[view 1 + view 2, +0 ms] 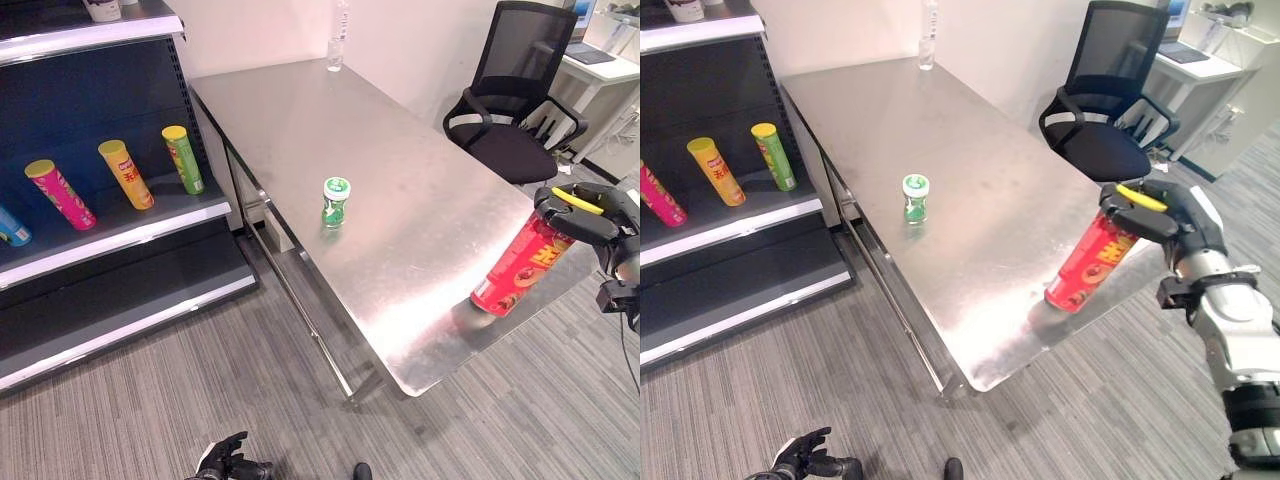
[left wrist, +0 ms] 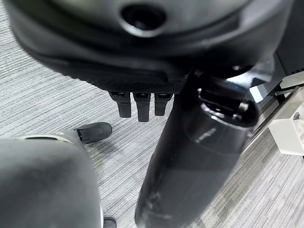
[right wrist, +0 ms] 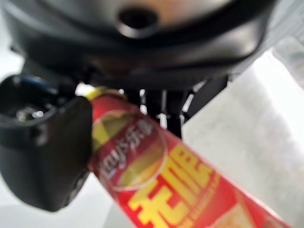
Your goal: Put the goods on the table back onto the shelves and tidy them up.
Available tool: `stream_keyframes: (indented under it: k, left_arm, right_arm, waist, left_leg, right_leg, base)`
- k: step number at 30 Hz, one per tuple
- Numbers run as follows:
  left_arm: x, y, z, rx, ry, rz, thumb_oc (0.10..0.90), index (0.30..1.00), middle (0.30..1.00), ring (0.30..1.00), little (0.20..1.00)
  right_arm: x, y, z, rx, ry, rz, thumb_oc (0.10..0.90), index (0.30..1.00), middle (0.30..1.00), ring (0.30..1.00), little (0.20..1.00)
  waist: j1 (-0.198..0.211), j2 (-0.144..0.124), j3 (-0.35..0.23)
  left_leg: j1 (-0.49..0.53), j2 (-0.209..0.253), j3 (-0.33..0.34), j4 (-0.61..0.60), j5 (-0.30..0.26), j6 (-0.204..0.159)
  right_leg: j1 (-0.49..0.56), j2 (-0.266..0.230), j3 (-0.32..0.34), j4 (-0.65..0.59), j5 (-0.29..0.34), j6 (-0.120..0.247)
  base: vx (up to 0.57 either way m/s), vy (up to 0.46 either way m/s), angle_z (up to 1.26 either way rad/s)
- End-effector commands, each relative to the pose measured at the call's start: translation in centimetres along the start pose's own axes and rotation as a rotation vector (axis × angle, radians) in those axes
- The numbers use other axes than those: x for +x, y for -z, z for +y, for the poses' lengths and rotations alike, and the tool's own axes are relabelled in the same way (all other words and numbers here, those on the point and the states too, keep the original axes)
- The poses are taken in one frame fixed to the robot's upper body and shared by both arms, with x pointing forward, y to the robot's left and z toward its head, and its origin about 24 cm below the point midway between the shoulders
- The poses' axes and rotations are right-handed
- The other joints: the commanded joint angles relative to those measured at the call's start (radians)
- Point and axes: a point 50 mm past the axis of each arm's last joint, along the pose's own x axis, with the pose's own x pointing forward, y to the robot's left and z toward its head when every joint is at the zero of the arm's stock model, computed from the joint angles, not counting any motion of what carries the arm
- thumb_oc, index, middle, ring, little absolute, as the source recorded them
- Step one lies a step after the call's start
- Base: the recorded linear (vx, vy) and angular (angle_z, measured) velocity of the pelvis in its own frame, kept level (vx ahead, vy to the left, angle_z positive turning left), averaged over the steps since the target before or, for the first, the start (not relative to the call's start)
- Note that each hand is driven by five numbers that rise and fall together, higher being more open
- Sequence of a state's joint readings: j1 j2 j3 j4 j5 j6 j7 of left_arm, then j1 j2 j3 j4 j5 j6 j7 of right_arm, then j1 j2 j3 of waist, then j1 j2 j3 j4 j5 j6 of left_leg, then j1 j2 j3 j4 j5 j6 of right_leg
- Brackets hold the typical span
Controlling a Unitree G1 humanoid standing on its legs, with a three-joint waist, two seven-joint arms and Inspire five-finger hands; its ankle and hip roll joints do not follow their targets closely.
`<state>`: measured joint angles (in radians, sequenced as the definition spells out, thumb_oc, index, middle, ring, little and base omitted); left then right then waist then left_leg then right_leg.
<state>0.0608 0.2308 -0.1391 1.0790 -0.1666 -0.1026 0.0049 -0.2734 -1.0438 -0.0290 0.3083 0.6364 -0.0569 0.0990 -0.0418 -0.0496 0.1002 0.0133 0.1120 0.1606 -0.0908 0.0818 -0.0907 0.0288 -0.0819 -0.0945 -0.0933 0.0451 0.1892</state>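
The red chip can [image 1: 518, 272] leans at the right edge of the frame, its base on the near right corner of the steel table [image 1: 400, 170] and its yellow-lidded top tilted up to the right. The right hand [image 1: 585, 212] grips that top end, fingers and thumb curled round the can just under the lid; the right wrist view shows the thumb pressed on one side of the red tube and the fingers on the other. A small green bottle with a white cap [image 1: 335, 201] stands upright near the middle of the table, towards its left edge and well apart from the can. A clear bottle [image 1: 336, 48] stands at the table's far end, at the top centre of the frame. The shelf unit [image 1: 120, 225] fills the upper left; on its middle shelf a pink chip can [image 1: 61, 194], a yellow chip can [image 1: 126, 174] and a green chip can [image 1: 183, 159] stand side by side, with a blue item [image 1: 12, 227] at the frame's left edge. A black office chair [image 1: 515, 110] sits beyond the table at the upper right. The left hand [image 1: 228, 461] hangs low at the bottom centre over the grey carpet [image 1: 180, 400], its fingers loosely spread and holding nothing
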Motion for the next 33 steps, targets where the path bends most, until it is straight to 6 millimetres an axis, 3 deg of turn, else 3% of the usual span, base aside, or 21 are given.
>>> stream_keyframes:
  k: [1, 10, 16, 18, 21, 26, 27, 29, 31, 32, 33]
  left_arm:
    - [0.5, -3.2, 2.3, 0.023, -0.047, -0.095, 0.800, 0.900, 0.900, 0.900, 0.900]
    - [0.6, -3.9, 2.5, 0.000, -0.077, -0.129, 0.800, 0.900, 0.900, 0.900, 0.900]
    - [0.3, -2.9, 2.5, -0.034, -0.094, -0.110, 0.800, 0.900, 0.900, 0.900, 0.900]
    - [0.3, -2.8, 2.4, -0.090, -0.107, -0.119, 0.800, 0.900, 0.900, 0.900, 0.900]
    - [0.2, -2.6, 2.0, -0.139, -0.102, -0.122, 0.800, 0.900, 0.900, 0.900, 0.900]
    - [0.2, -2.9, 2.3, -0.141, -0.129, -0.136, 0.800, 0.900, 0.900, 0.900, 0.900]
    - [0.2, -2.9, 2.3, -0.140, -0.129, -0.136, 0.800, 0.900, 0.900, 0.900, 0.900]
    - [0.1, -3.2, 2.7, -0.124, -0.141, -0.155, 0.800, 0.900, 0.900, 0.900, 0.900]
    - [0.2, -3.7, 2.8, -0.098, -0.136, -0.170, 0.800, 0.900, 0.900, 0.900, 0.900]
    - [0.2, -3.7, 2.8, -0.097, -0.136, -0.170, 0.800, 0.900, 0.900, 0.900, 0.900]
    - [0.2, -4.4, 3.6, -0.076, -0.149, -0.193, 0.800, 0.900, 0.900, 0.900, 0.900]
  right_arm:
    - [0.3, -8.5, -0.5, 0.027, 0.063, -0.429, 0.400, 0.300, 0.300, 0.300, 0.300]
    - [-1.5, -13.4, 2.8, -0.100, -0.008, -0.702, 0.400, 0.300, 0.300, 0.300, 0.300]
    - [-1.9, -15.6, 3.5, -0.221, 0.025, -0.808, 0.400, 0.300, 0.300, 0.300, 0.300]
    - [-2.0, -16.5, 3.6, -0.230, 0.037, -0.852, 0.400, 0.300, 0.300, 0.300, 0.300]
    - [-2.0, -16.5, 2.9, -0.255, 0.083, -0.845, 0.400, 0.300, 0.300, 0.300, 0.300]
    - [-2.6, -16.6, 1.9, -0.284, 0.151, -0.855, 0.400, 0.300, 0.300, 0.300, 0.300]
    - [-2.7, -16.6, 1.9, -0.284, 0.152, -0.854, 0.400, 0.300, 0.300, 0.300, 0.300]
    - [-2.8, -16.3, 1.6, -0.299, 0.177, -0.842, 0.400, 0.300, 0.300, 0.300, 0.300]
    - [-3.0, -15.9, 1.5, -0.292, 0.198, -0.837, 0.400, 0.300, 0.300, 0.300, 0.300]
    - [-3.0, -15.8, 1.5, -0.293, 0.198, -0.837, 0.400, 0.300, 0.300, 0.300, 0.300]
    - [-2.7, -15.9, 1.8, -0.293, 0.205, -0.838, 0.400, 0.300, 0.300, 0.300, 0.300]
  waist:
    - [0.029, -0.061, -0.046]
    - [0.038, -0.048, -0.051]
    - [0.070, -0.036, -0.022]
    - [0.092, -0.035, 0.018]
    - [0.103, -0.030, 0.026]
    - [0.087, -0.032, 0.025]
    - [0.089, -0.032, 0.023]
    - [0.093, -0.018, 0.013]
    - [0.093, 0.008, -0.002]
    - [0.093, 0.007, -0.002]
    - [0.092, 0.009, 0.005]
  left_leg:
    - [0.075, 0.004, 0.057, 0.003, -0.110, -0.062]
    - [0.084, 0.018, 0.041, 0.003, -0.109, -0.069]
    - [0.058, 0.034, -0.011, 0.010, -0.094, -0.072]
    - [-0.012, 0.022, -0.053, 0.104, -0.107, -0.065]
    - [-0.056, 0.033, -0.081, 0.123, -0.095, -0.083]
    - [-0.118, 0.173, -0.077, 0.076, -0.007, -0.127]
    - [-0.117, 0.175, -0.076, 0.073, -0.006, -0.129]
    - [-0.126, 0.232, -0.084, 0.073, 0.025, -0.157]
    - [-0.122, 0.227, -0.084, 0.066, 0.010, -0.171]
    - [-0.122, 0.226, -0.084, 0.067, 0.010, -0.171]
    - [-0.120, 0.193, -0.077, 0.067, -0.022, -0.165]
  right_leg:
    - [0.025, -0.010, -0.070, 0.006, -0.057, 0.061]
    - [0.039, 0.003, -0.077, 0.012, -0.077, 0.044]
    - [0.022, 0.021, -0.084, 0.047, -0.105, 0.027]
    - [0.015, 0.013, -0.092, 0.062, -0.118, 0.020]
    - [0.017, 0.004, -0.126, 0.064, -0.117, 0.022]
    - [-0.012, -0.065, -0.161, 0.080, -0.123, 0.051]
    - [-0.013, -0.064, -0.160, 0.081, -0.124, 0.050]
    - [0.004, -0.095, -0.160, 0.065, -0.123, 0.073]
    - [0.018, -0.130, -0.165, 0.041, -0.088, 0.073]
    - [0.020, -0.130, -0.166, 0.037, -0.086, 0.073]
    - [-0.007, -0.175, -0.153, 0.034, -0.029, 0.073]
  base:
    - [-0.01, -0.033, -0.11]
    - [-0.01, -0.073, 0.05]
    - [-0.04, -0.118, 0.27]
    - [-0.11, -0.025, 0.28]
    - [-0.03, 0.093, 0.47]
    - [0.00, 0.255, 0.46]
    - [0.05, 0.257, 0.53]
    - [0.11, 0.508, 0.20]
    - [0.11, 0.496, -0.24]
    - [0.02, 0.509, -0.11]
    - [-0.06, 0.416, 0.07]
